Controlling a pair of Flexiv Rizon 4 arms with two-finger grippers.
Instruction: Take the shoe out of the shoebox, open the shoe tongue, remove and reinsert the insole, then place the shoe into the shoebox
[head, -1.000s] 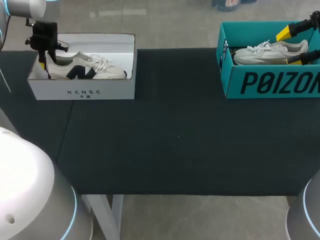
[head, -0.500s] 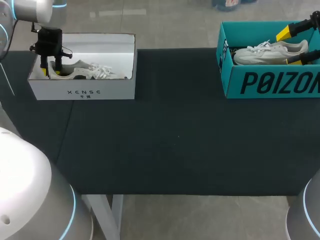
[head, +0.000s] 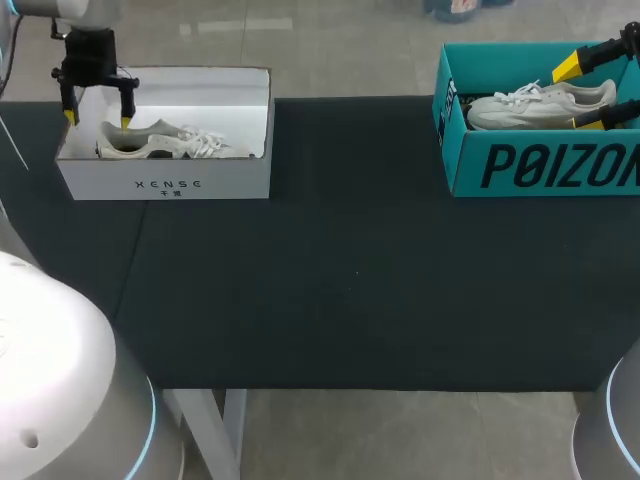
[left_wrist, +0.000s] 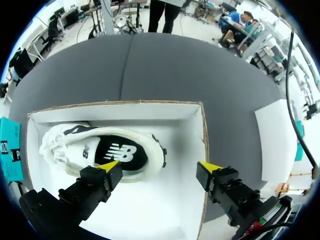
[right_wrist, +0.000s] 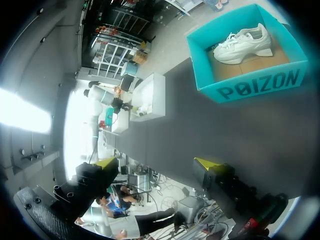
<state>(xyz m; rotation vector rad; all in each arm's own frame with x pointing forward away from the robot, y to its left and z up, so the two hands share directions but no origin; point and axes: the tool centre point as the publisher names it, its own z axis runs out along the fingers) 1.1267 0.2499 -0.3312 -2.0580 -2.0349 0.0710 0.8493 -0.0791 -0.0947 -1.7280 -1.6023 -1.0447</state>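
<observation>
Table (head: 350, 280) (left_wrist: 175, 70) (right_wrist: 200, 135): a dark cloth is covering its top.
White box (head: 165, 185) (left_wrist: 202, 130): is standing open-topped at the table's left rear corner.
Cream shoe (head: 170, 143) (left_wrist: 100, 152): is lying inside the white box, sole down. Its opening is facing up and the dark insole is showing. The heel is pointing toward the box's left end and the laces toward the other end.
Left gripper (head: 97, 117) (left_wrist: 159, 166): is hanging released over the left end of the white box. Its fingers are spreading wide and gripping nothing.
Left fingertips (left_wrist: 109, 165): one is showing over the cream shoe's side by the heel, the other over the box's end wall. In the head view both are sitting above the rim, apart from the shoe.
Teal box (head: 540, 165) (right_wrist: 255, 85): is standing open-topped at the table's right rear corner, well apart from the white box.
White shoe (head: 540, 103) (right_wrist: 242, 42): is sitting upright inside the teal box, with its toe pointing toward the table's middle.
Right gripper (head: 580, 93) (right_wrist: 156, 163): is hanging released, its fingers standing apart with nothing between them. In the head view its yellow tips are overlapping the teal box. Its own wrist view is showing that box well ahead of it, untouched.
</observation>
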